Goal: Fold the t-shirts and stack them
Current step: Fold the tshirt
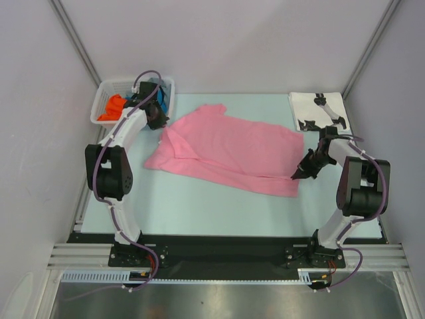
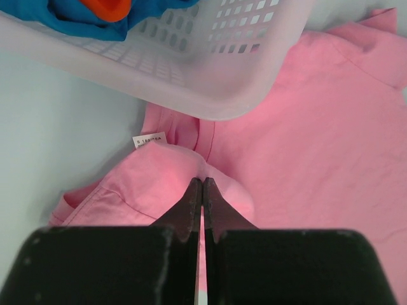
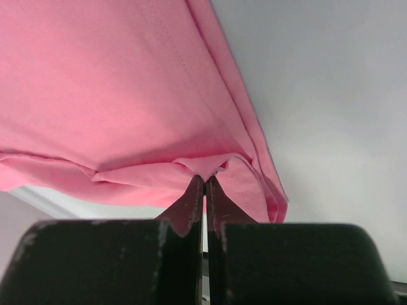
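Both pairs of jaws are pressed together, each clamped on a pinch of pink cloth. The left gripper (image 2: 202, 181) has a raised fold at the bunched left end of the pink shirt (image 1: 229, 149), just beside the basket (image 2: 210, 76). The right gripper (image 3: 203, 178) has the hem at the opposite end, near its near corner. The shirt lies spread across the middle of the table (image 1: 199, 212), mostly flat, with one long edge doubled over.

The step in hand looks like straightening the shirt or starting a fold with both ends held. To do it well, the arms should lift and travel together, with the cloth lightly taut between them so the middle neither sags nor creases. An uneven pull would skew the fold. Both pinches are thin, so a sharp tug may slip the cloth free. The left arm has the basket wall close by and should draw away from it, or the cloth may drag on it. A label (image 2: 148, 139) beside the left fold suggests the collar is at that end.

The table is pale blue-green, smooth and matte, so cloth should slide on it easily. A folded white shirt (image 1: 302, 106) with black print lies at the far right, just beside the pink shirt's corner, and is likely the stack to build on. The basket, at the far left, holds an orange shirt (image 1: 113, 106) and a blue shirt (image 2: 76, 16). Plain pale walls close in three sides, with slanted metal posts at the back corners.
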Available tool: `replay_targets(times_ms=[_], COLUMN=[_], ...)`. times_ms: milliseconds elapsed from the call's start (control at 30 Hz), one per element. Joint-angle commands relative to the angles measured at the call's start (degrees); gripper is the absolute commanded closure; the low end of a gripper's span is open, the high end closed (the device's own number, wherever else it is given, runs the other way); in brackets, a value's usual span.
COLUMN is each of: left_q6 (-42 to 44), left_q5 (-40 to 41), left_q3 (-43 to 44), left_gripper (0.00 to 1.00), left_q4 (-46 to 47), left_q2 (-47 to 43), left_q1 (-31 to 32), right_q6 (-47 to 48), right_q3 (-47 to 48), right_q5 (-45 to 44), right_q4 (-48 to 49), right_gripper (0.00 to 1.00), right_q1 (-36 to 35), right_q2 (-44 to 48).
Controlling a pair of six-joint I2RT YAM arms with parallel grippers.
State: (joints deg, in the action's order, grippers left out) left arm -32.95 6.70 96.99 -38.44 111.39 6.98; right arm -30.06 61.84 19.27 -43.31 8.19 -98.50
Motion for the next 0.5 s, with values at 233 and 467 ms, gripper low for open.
replay_targets(times_ms=[233,467], left_q6=[1.31,5.52], left_q5=[-0.55,-1.61], left_q3=[3.91,6.01], left_gripper=[1.00,0.62], left_q4=[1.43,0.91], left_q2=[-0.21,-0.56], left_q1=[-0.30,0.22], right_q6=[-1.14,1.14], right_q3=[2.58,4.68], right_q5=[0.77,0.16], right_q4=[1.56,1.21], right_gripper=[0.99,0.77], right_q1=[2.01,3.68], right_q2=[-1.70,-3.19])
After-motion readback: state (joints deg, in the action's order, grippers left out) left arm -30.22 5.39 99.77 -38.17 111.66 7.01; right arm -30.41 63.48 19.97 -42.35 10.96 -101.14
